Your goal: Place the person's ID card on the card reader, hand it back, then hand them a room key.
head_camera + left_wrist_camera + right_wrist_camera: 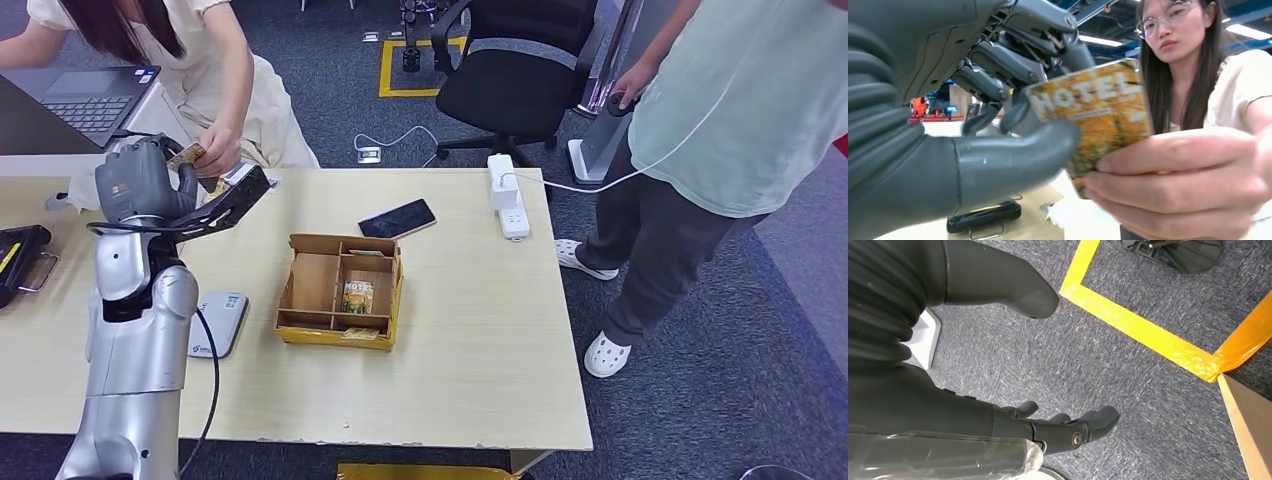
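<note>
My left hand (148,185) is raised over the table's far left edge and pinches a yellow room key card (187,156) printed HOTEL. In the left wrist view the room key card (1098,110) sits between my thumb (1013,160) and my dark fingers (998,65). A person's hand (1188,185) grips its other end; from the head view that person's hand (218,150) reaches in from across the table. The white card reader (218,322) lies on the table beside my left arm. My right hand (1063,430) hangs over the carpet, fingers apart, holding nothing.
A compartmented cardboard box (300,285) with another key card (357,297) stands mid-table. Behind it lie a phone (397,218) and a white power strip (508,193). A black device (20,260) sits at the left edge, and a second person (690,130) stands at the right.
</note>
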